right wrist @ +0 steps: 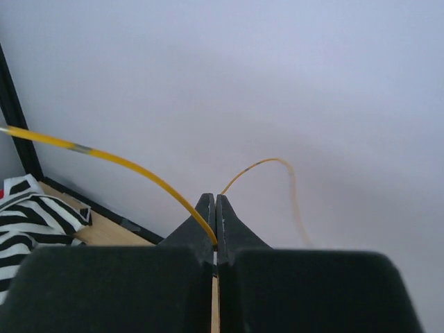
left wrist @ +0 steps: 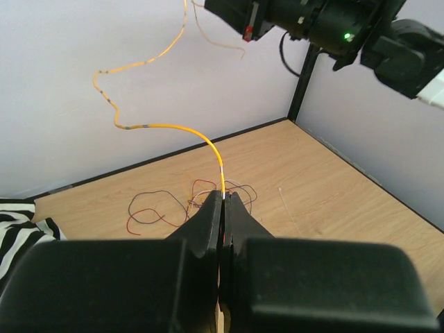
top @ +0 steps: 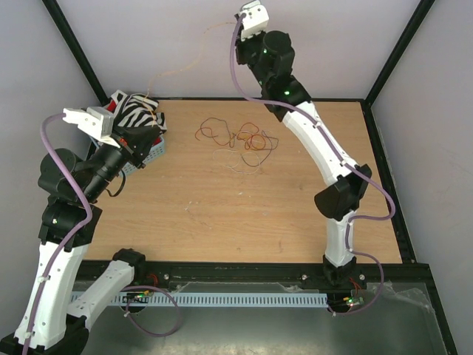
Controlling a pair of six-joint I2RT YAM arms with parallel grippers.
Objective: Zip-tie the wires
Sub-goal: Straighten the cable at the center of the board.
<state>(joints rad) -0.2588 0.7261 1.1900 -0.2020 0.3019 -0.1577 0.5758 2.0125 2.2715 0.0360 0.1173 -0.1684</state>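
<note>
A long yellow-orange wire [top: 188, 68] hangs in the air between my two grippers. My left gripper [top: 155, 118] is shut on its lower end, beside the striped cloth; in the left wrist view the wire [left wrist: 149, 126] rises from the closed fingertips of this gripper [left wrist: 223, 195]. My right gripper [top: 240, 24] is raised high at the back wall and shut on the other end; the right wrist view shows the wire [right wrist: 132, 166] pinched in this gripper [right wrist: 215, 200]. The other wires [top: 240, 139] lie tangled on the table, also in the left wrist view [left wrist: 194, 198]. A pale straight strip, seemingly the zip tie [left wrist: 286, 208], lies beside them.
A small basket [top: 148, 157] holding a black-and-white striped cloth [top: 137, 111] stands at the table's back left, under my left gripper. Black frame posts [top: 74, 52] rise at the back corners. The right arm [top: 325, 148] leans over the table's right side.
</note>
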